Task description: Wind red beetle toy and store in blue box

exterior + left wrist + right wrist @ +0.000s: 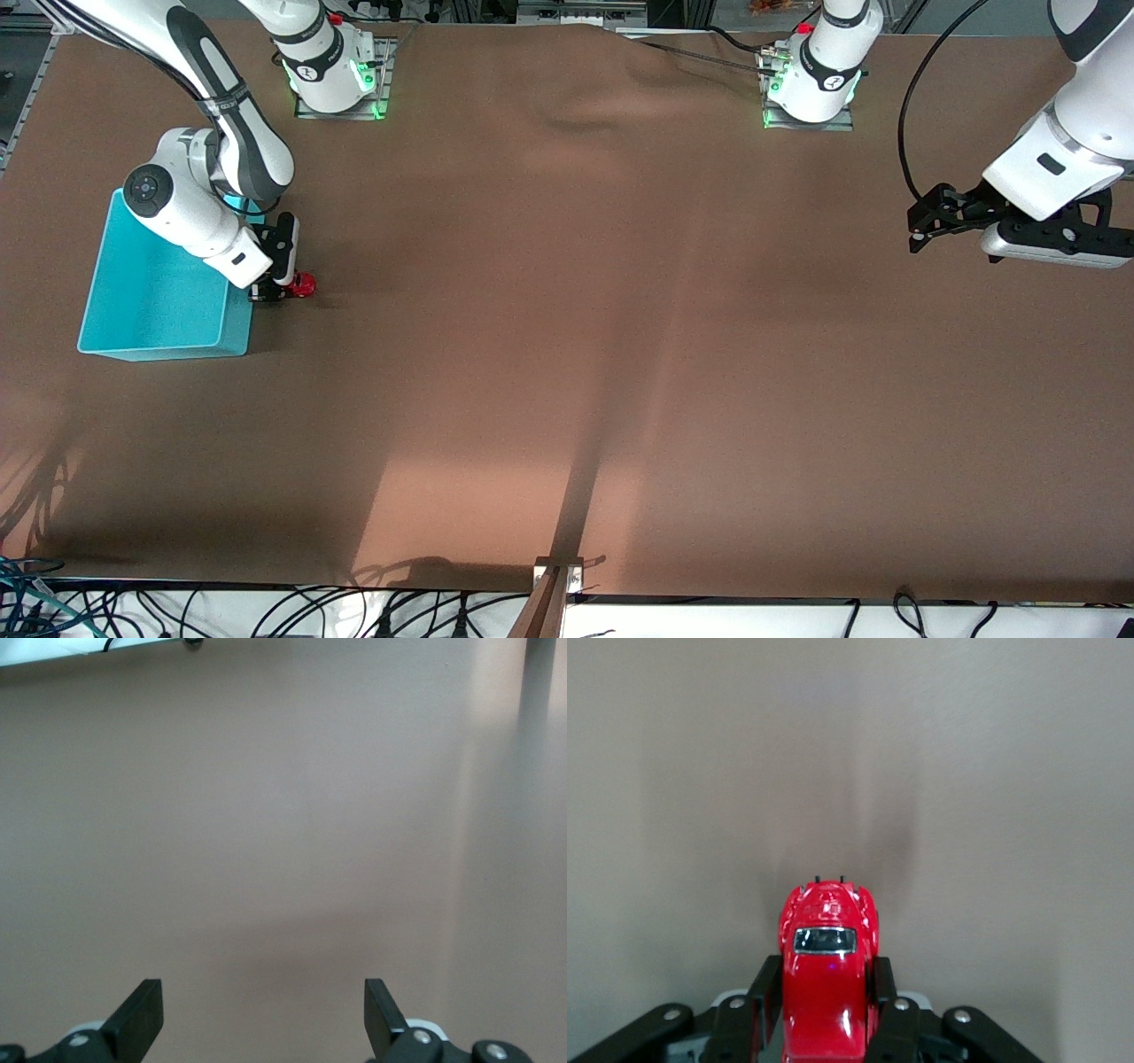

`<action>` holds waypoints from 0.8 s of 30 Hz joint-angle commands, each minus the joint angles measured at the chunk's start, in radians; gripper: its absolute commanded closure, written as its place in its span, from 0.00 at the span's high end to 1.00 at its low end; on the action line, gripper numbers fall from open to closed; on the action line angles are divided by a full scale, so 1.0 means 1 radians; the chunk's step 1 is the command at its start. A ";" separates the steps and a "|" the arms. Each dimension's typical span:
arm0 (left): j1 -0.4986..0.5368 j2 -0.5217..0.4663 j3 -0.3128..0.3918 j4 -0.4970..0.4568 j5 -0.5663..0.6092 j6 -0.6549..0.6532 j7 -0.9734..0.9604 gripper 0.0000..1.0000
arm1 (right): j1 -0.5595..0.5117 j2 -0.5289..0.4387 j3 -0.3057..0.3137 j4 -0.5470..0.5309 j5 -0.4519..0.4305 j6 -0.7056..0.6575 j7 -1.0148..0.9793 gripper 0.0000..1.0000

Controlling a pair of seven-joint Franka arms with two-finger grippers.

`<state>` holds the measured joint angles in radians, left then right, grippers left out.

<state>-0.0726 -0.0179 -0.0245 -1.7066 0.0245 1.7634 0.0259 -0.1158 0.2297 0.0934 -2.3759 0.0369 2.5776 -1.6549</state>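
Note:
The red beetle toy [304, 284] is a tiny glossy red car just above the brown table, right beside the blue box [133, 319]. My right gripper [285, 288] is shut on it, low above the table surface. In the right wrist view the red beetle toy [829, 979] sits between the black fingers [764, 992], both pressing its sides, with its dark window showing. The blue box, a turquoise bin, stands at the right arm's end of the table with the right arm over part of it. My left gripper [921, 232] waits open in the air over the left arm's end of the table, with nothing between its fingers [142, 1019].
The brown table cover [567, 354] stretches wide between the two arms. A wooden strip [551, 594] and cables lie at the table edge nearest the camera. Both arm bases [337, 71] stand along the edge farthest from the camera.

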 commanded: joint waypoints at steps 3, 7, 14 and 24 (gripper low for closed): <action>0.027 0.001 -0.002 0.009 -0.005 -0.004 -0.003 1.00 | -0.001 -0.012 0.028 0.153 0.055 -0.200 -0.011 0.15; 0.027 0.001 -0.002 0.010 -0.005 -0.005 -0.003 1.00 | -0.001 0.000 0.029 0.263 0.063 -0.331 -0.008 0.15; 0.027 0.006 -0.002 0.009 -0.003 -0.006 -0.003 1.00 | -0.008 -0.009 0.020 0.415 0.060 -0.583 0.024 0.15; 0.027 0.013 -0.003 0.010 -0.003 -0.006 -0.003 1.00 | -0.008 -0.095 -0.113 0.443 0.051 -0.767 -0.084 0.15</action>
<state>-0.0498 -0.0139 -0.0246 -1.7067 0.0244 1.7634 0.0258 -0.1172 0.1866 0.0403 -1.9319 0.0814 1.8869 -1.6551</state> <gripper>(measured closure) 0.000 0.551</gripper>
